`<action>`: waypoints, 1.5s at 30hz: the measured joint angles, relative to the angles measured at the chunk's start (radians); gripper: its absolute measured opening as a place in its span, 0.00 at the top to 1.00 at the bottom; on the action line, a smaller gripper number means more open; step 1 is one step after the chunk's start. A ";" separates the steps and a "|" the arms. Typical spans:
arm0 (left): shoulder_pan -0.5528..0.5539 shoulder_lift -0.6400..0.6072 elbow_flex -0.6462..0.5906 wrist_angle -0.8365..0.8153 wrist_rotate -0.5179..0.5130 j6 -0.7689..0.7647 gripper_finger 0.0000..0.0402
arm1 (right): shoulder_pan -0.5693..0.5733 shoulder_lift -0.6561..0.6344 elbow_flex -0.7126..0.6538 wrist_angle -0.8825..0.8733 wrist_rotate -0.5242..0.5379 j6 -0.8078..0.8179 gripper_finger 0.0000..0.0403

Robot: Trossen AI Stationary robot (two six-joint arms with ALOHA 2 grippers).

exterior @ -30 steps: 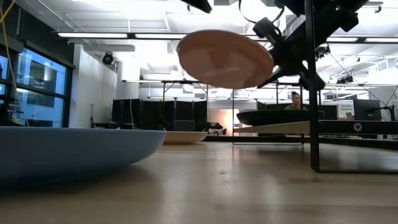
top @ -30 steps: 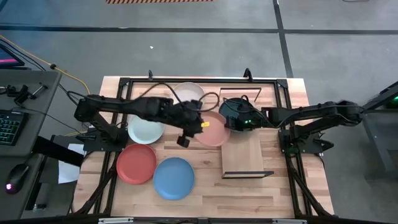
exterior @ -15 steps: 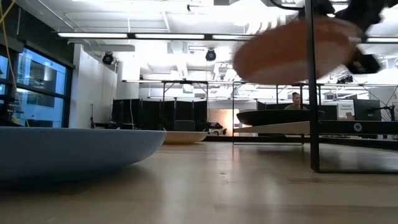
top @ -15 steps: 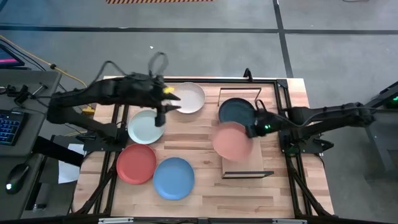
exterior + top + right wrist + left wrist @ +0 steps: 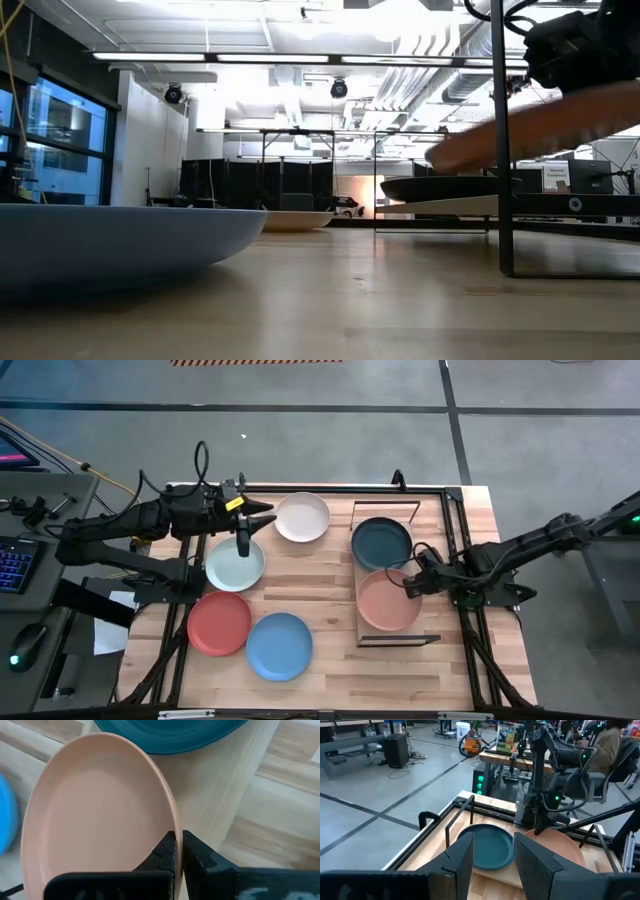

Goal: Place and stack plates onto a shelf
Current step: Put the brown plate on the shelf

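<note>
**A:** Where is the right gripper, and what is it doing?

**B:** The right gripper (image 5: 418, 582) reaches in from the table's right side over the shelf (image 5: 430, 550). Its fingers (image 5: 170, 851) are pinched almost together on the rim of the salmon pink plate (image 5: 388, 601), grasping it by the edge. Seen from table height, that plate (image 5: 545, 128) hangs tilted in the air, above the shelf board rather than lying flat on it.

**A:** What else is on the shelf?

**B:** The dark teal plate (image 5: 381, 543) lies flat on the far half of the board. From above, the pink plate sits just beside it, over the near half, close to the black frame end.

**A:** And the left gripper?

**B:** The left gripper (image 5: 243, 530) is over the far left part of the table, above the far edge of the pale mint plate (image 5: 234, 564). Its fingers (image 5: 462, 855) are spread apart with nothing between them.

**A:** Where are the other plates?

**B:** All on the tabletop (image 5: 330, 670), left of the shelf. The white plate (image 5: 302, 517) is at the back, just right of the left gripper. The coral red plate (image 5: 219, 623) and bright blue plate (image 5: 279, 646) lie side by side at the front, with the mint one behind them.
</note>
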 joint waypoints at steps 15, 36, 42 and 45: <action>0.000 0.013 0.001 0.002 -0.003 0.001 0.69 | 0.072 0.134 0.000 -0.006 -0.003 -0.098 1.00; 0.002 0.014 0.001 0.001 -0.007 0.017 0.69 | 0.062 0.179 0.000 0.024 0.030 -0.066 0.99; 0.002 0.014 0.001 0.002 -0.007 0.018 0.69 | 0.062 0.165 0.001 0.025 0.030 -0.056 0.84; 0.002 0.014 0.001 0.002 -0.007 0.018 0.69 | 0.062 0.147 0.001 0.024 0.031 -0.057 0.74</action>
